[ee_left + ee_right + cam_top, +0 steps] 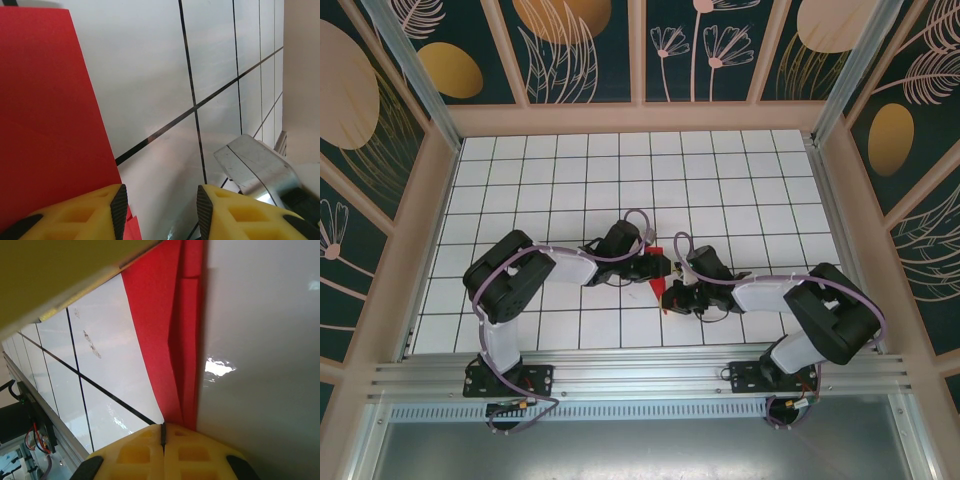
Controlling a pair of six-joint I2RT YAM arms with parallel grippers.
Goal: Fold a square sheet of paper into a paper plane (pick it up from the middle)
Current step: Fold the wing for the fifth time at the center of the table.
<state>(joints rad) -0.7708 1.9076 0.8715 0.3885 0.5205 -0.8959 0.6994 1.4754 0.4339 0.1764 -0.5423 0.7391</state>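
**Top view.** Both my arms reach in toward the middle of the table's (pixel 720 180) near edge. The sheet of paper (pixel 658 278) lies between them as a small red wedge, its narrow end toward the near edge. My left end effector (pixel 645 265) reaches across it to its right edge. My right end effector (pixel 672 295) is at the narrow end.

**Left wrist.** Left end effector (pixel 160 210) is spread, with bare table (pixel 150 75) in the gap. The sheet of paper (pixel 45 100) runs up the left side, its edge just passing the inner face of one finger (pixel 75 217). Nothing is pinched.

**Right wrist.** Right end effector (pixel 162 440) is pressed together. The sheet of paper (pixel 165 315), folded in layers with a crease showing, tapers straight into the seam of the fingertips. I can't tell whether the tip is clamped or only pressed onto the table (pixel 110 365).

**Risks, as I judge them.**
- If I close the left end effector now, it would catch only the paper's edge and could crumple it or skew the fold.
- If the right tips drag, the thin layers could slide apart and lose the crease, or tear at the point.
- My two end effectors work very near each other, so they could collide.
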